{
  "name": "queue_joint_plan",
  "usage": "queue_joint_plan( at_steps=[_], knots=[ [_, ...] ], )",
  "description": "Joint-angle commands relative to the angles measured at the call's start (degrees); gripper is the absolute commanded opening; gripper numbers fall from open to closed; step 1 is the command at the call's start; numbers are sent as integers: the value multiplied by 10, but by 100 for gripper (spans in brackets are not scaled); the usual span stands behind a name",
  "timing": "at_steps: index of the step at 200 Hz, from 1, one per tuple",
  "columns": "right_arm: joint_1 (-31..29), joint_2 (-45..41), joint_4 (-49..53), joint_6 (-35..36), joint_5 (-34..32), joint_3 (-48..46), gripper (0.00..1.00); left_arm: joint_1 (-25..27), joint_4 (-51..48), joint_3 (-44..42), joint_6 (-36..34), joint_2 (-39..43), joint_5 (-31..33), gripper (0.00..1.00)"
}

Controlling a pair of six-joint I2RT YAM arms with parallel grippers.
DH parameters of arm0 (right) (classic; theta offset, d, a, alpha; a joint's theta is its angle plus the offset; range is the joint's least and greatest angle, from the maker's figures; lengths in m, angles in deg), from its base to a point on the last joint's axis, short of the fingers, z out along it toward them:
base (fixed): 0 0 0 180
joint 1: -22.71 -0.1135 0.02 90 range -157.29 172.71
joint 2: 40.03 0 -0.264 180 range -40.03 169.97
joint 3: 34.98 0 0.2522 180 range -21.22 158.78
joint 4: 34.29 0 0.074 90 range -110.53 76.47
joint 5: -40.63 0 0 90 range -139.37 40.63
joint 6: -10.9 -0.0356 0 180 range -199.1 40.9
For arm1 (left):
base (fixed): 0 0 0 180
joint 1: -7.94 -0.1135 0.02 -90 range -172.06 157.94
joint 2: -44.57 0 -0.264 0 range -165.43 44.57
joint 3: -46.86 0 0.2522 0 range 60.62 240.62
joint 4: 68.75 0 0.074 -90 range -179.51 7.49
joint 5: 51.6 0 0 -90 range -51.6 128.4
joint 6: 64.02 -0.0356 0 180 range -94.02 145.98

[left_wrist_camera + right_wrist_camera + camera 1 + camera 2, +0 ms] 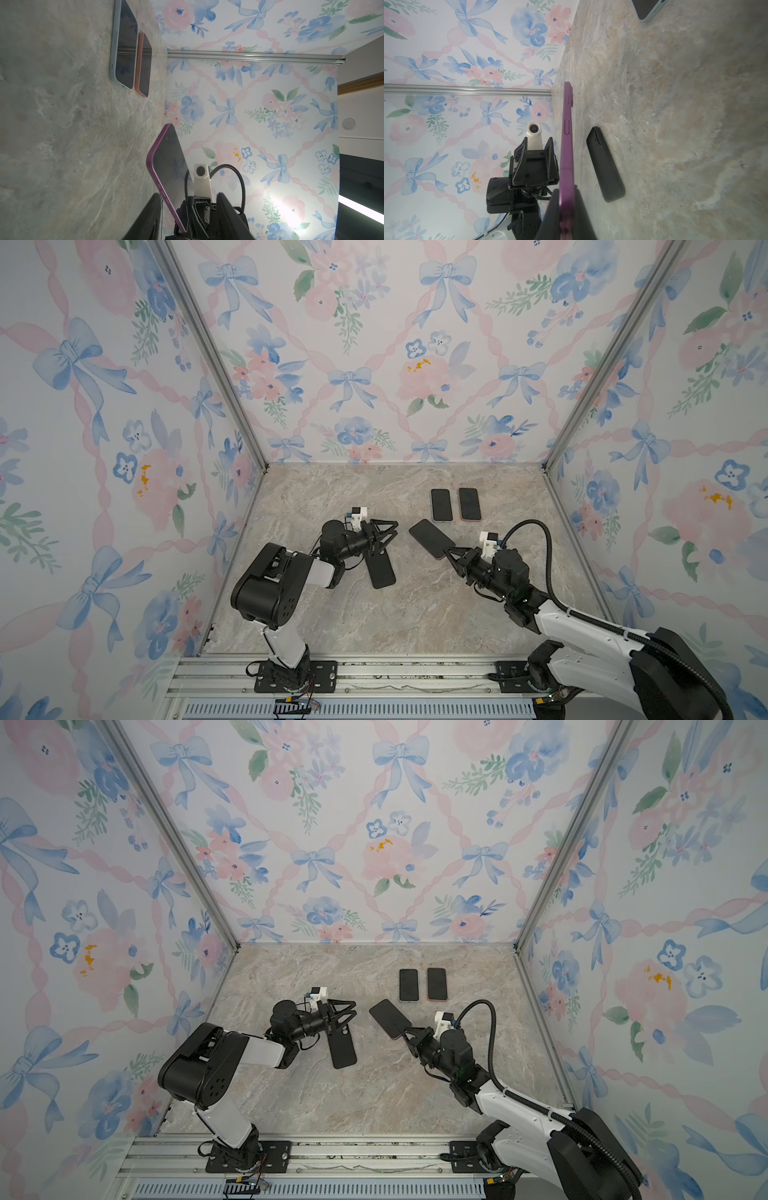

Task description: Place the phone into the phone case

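The right jaws are squeezing only one end of the phone (430, 537) above the middle of the bench (415, 614), risking a slip. The left jaws are hanging apart, empty, over the case (380, 570), leaving it free to slide.

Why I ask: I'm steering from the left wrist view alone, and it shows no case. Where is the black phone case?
Observer: The black phone case lies flat on the table, partly under the left pincer in both top views.
Operator: Is the purple phone above it?
Observer: No. The purple phone is off to the case's right, with bare table between them.
Operator: Which end of the case is nearer the left pincer?
Observer: The end with the camera hole, as seen in a top view.
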Motion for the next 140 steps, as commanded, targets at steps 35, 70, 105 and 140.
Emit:
queue_joint_plan(
  at_steps=[35,70,105,140],
  knots=[
    [-1,-7,32,42,37,26,0,-53,-468,-13,-242,165,-8,56],
    [-21,24,31,65,52,50,0,-78,-673,-12,-347,265,78,64],
    [-36,78,-13,56,84,69,0,-90,-688,-45,-353,292,80,64],
    [-54,106,-8,65,92,91,0,-91,-690,-66,-356,278,84,68]
  ],
)
